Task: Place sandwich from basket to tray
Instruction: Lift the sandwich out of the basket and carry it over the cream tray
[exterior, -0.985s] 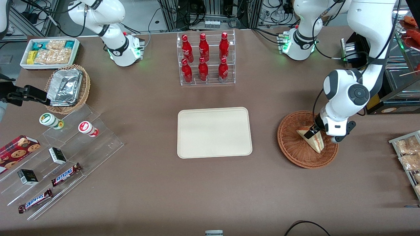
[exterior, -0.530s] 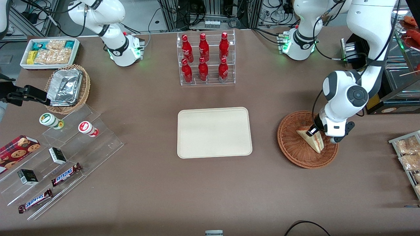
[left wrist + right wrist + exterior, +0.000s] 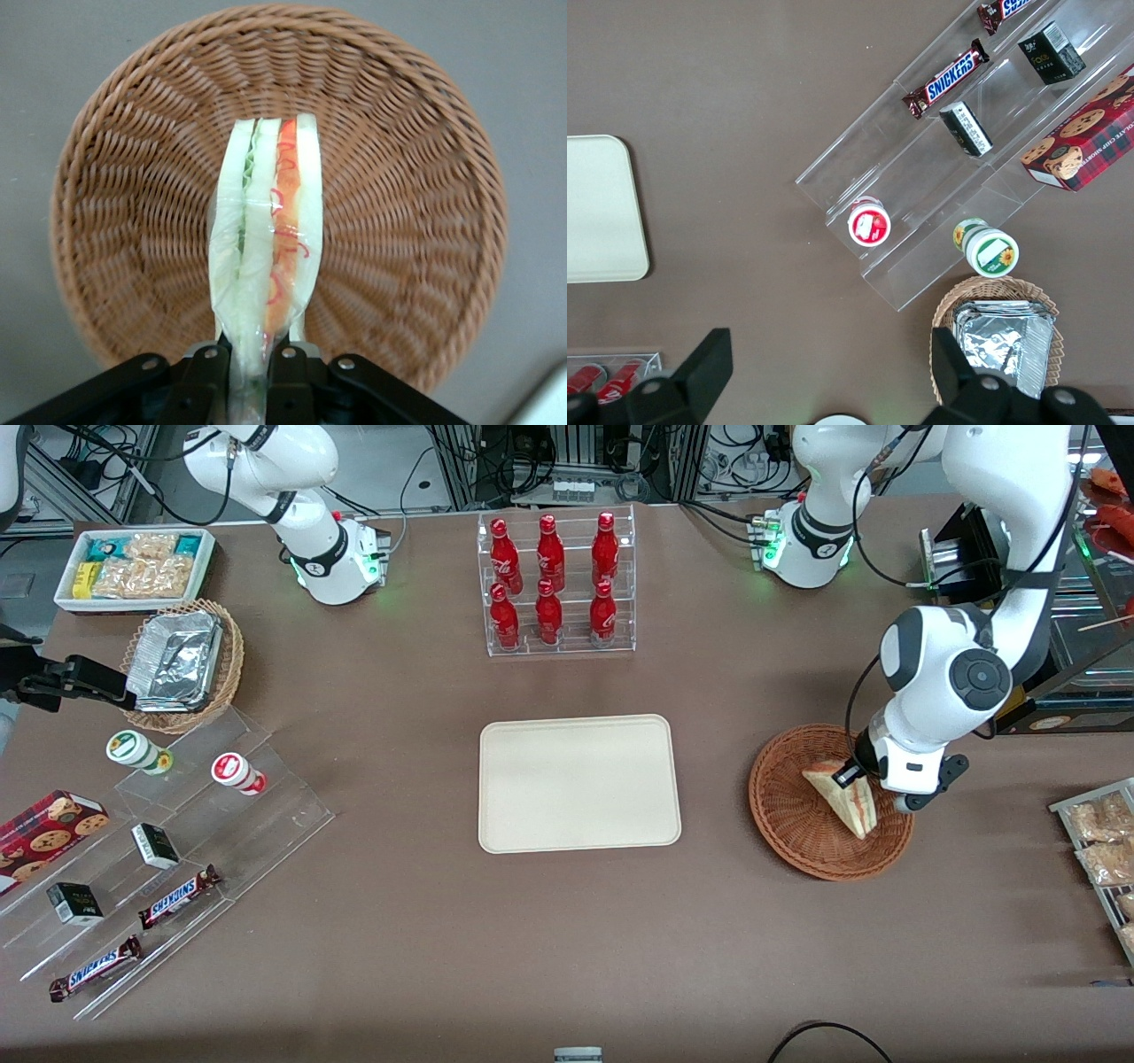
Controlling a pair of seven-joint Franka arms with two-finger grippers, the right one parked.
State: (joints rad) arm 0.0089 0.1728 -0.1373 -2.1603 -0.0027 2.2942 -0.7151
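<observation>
While its fingers [image 3: 205,376] close tightly on one corner of the sandwich [image 3: 843,797], the tool [image 3: 849,776] hangs low over the basket [image 3: 797,833], nothing else in its grip. Just below the tool, the wrapped wedge stands on edge, its filling layers facing the wrist camera and its lower part inside the wicker bowl. In the middle of the surface [image 3: 567,921], between the two arms, the tray [image 3: 579,783] lies flat.
</observation>
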